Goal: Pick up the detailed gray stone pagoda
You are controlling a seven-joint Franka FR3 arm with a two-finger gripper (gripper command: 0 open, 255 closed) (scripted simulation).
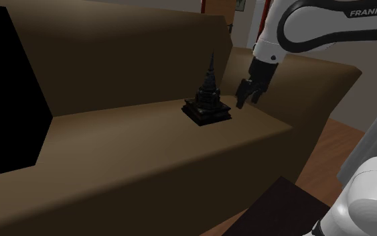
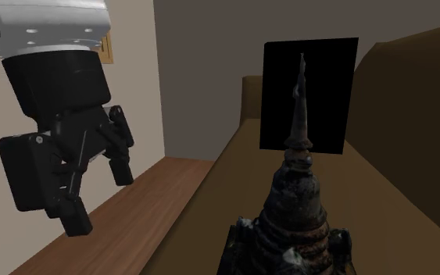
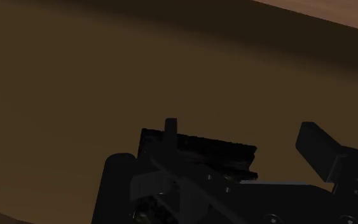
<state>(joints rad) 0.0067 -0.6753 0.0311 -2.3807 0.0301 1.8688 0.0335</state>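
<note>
- One dark, tiered stone pagoda with a tall spire stands upright on the sofa seat.
- One black gripper hovers near it, fingers apart, holding nothing.
- One brown sofa; wooden floor beside it; one black area at its end.

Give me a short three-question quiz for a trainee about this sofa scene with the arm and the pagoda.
1. True or false: the gripper is shut on the dark pagoda.
2. Multiple choice: the pagoda stands on A) the brown sofa seat, B) a kitchen counter, C) a glass table.
3. Fill the blank: in the shoulder view, the gripper hangs to the pagoda's ____.
Key: 1 false, it is open and holds nothing; 2 A; 3 right.
</note>
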